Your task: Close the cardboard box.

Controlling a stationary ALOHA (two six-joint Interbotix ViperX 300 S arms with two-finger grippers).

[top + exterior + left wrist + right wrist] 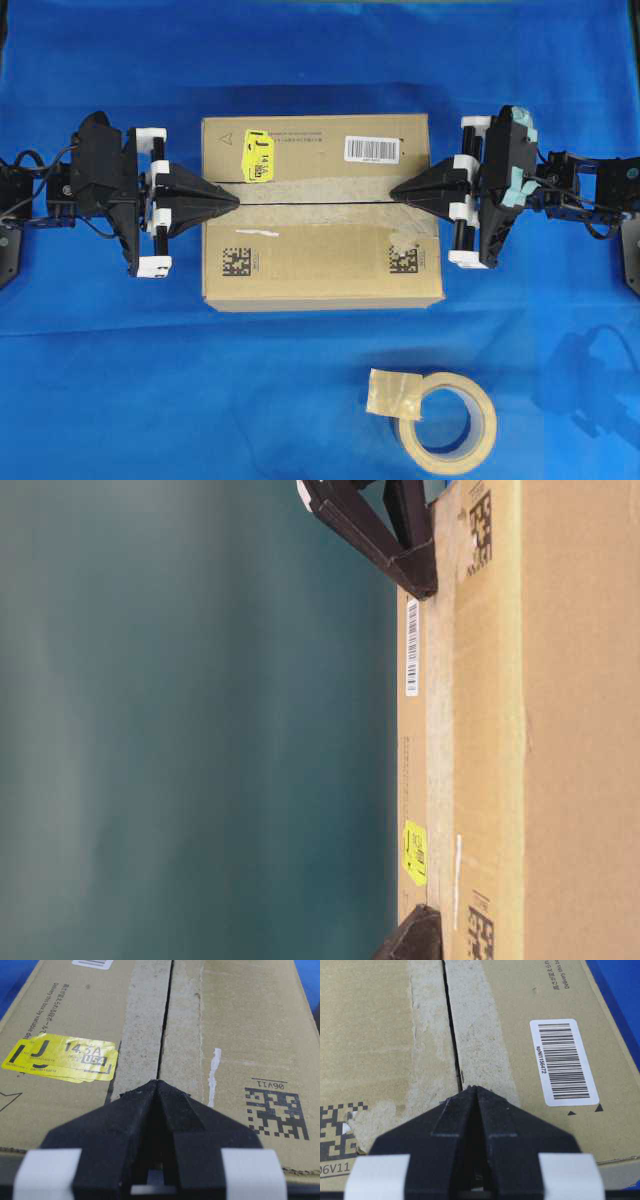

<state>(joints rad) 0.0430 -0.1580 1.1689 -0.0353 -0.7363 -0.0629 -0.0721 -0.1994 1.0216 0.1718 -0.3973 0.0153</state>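
The cardboard box (320, 255) lies in the middle of the blue cloth, its two long top flaps down flat and meeting at a centre seam (315, 202). A yellow sticker (258, 157) and a white barcode label (372, 149) sit on the far flap, black square codes on the near flap. My left gripper (237, 199) is shut and empty, tip on the seam at the box's left end; it also shows in the left wrist view (157, 1081). My right gripper (391, 193) is shut and empty, tip on the seam at the right end, seen too in the right wrist view (474, 1087).
A beige tape roll (446, 422) lies on the blue cloth (120, 380) in front of the box, right of centre, a loose strip sticking up from it. The table-level view is turned sideways and shows the box top (460, 730) between both gripper tips.
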